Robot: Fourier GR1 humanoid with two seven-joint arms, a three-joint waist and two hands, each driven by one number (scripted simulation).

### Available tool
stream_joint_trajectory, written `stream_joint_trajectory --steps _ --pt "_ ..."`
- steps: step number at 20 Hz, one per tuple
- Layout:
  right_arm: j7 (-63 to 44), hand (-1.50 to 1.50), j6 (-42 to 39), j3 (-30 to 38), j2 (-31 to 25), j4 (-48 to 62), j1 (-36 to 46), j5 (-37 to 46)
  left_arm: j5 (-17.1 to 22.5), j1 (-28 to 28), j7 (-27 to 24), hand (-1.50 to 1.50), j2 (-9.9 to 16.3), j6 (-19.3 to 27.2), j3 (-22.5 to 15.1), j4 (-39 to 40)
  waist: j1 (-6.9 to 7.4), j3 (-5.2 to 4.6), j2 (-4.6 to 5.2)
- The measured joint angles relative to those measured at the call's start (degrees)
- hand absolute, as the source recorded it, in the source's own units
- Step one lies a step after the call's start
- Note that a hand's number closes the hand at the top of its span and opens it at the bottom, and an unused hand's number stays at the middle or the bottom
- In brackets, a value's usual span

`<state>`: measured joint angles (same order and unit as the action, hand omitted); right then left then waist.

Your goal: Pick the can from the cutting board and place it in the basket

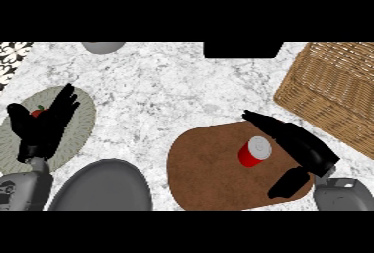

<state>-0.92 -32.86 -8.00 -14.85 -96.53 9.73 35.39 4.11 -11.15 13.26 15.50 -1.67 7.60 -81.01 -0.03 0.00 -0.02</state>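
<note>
Can (254,151) is on the board (208,173), standing upright, pale lid facing up, red body toward lower-left; sits in the board's upper-right part. Right hand (303,148) is just beside it on the right: fingers run straight past the can's upper-right side up to the board's top edge, thumb (286,183) sticks out lower down over the board, apart from the can. Hand is open, nothing held; whether the fingers actually touch the can is hard to tell, since black hand and can edge run together there. Right forearm (343,193) is cut off at the lower edge. Board's right edge is hidden under the hand, its bottom is cropped. Basket (332,89) sits upper right on the bench (168,89), well apart from the can, cut off by the right and top edges; part of its inside shows. Left hand (45,123) rests open, fingers up, over a plate (84,118) at far left, covering part of it; a small red thing (38,112) peeks out between the fingers, can't say what. Grey rounded shape (102,185) bottom centre-left is cropped, unidentifiable. Another grey object (102,47) is cut at the top edge.
</note>
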Motion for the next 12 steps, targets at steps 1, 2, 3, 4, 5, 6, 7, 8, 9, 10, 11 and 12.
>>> stream_joint_trajectory --steps 1,2,3,4,5,6,7,8,9,10,11,12 --pt "-0.3 -1.5 0.3 -0.5 0.5 0.1 0.1 0.8 -0.2 -0.4 -1.0 0.0 0.0 -0.3 0.3 1.2 -0.01 0.01 0.0" --pt "0.0 -1.5 0.7 -0.6 0.6 0.4 0.1 1.7 -0.5 -0.2 -1.0 0.0 -0.3 -0.2 0.2 0.9 0.01 0.0 0.0" --pt "0.3 -1.5 1.2 -0.8 0.7 1.2 0.2 2.7 -0.4 -0.3 -0.7 0.0 -0.1 -0.5 0.5 0.9 0.03 0.0 0.0" --pt "0.5 -1.5 1.5 -1.0 0.8 1.2 -0.2 3.5 0.0 -0.3 -0.1 0.0 0.1 -1.0 0.9 0.5 0.04 0.0 0.01" --pt "1.3 -1.5 2.4 -1.3 1.0 2.2 -0.3 4.5 -0.2 -0.2 0.0 0.0 -0.1 -1.0 0.9 0.3 0.05 0.0 0.0" --pt "1.4 -1.5 2.2 -1.2 1.1 2.7 0.1 4.8 0.1 -0.1 0.4 0.0 0.3 -1.5 1.4 -0.1 0.06 0.01 0.01" --pt "1.9 1.5 2.3 -1.1 1.1 3.2 0.4 5.4 0.0 -0.1 0.0 0.0 0.1 -1.7 1.6 0.3 0.06 0.01 0.01" --pt "2.3 1.5 2.6 -1.8 1.0 2.9 -0.3 6.4 -0.1 0.0 0.3 0.0 0.3 -1.8 1.6 -0.1 0.05 0.0 0.0" --pt "3.2 1.5 2.9 -2.6 0.5 4.0 0.3 7.5 -0.4 0.0 0.2 0.0 -0.1 -1.6 1.4 0.1 0.12 0.01 0.01" --pt "3.9 1.5 3.7 -3.6 0.7 5.2 1.0 8.9 -0.5 0.0 0.1 0.0 -0.1 -1.6 1.4 0.1 0.16 -0.03 -0.02" --pt "4.6 1.5 4.3 -4.1 0.6 5.9 1.3 9.9 -0.5 0.5 0.0 0.0 -0.5 -1.6 1.2 -0.5 0.19 -0.06 -0.09" --pt "4.9 1.5 4.8 -4.2 0.8 7.0 2.3 10.7 -0.3 0.7 0.0 0.0 -0.3 -1.9 1.6 -0.7 0.2 -0.09 -0.13"
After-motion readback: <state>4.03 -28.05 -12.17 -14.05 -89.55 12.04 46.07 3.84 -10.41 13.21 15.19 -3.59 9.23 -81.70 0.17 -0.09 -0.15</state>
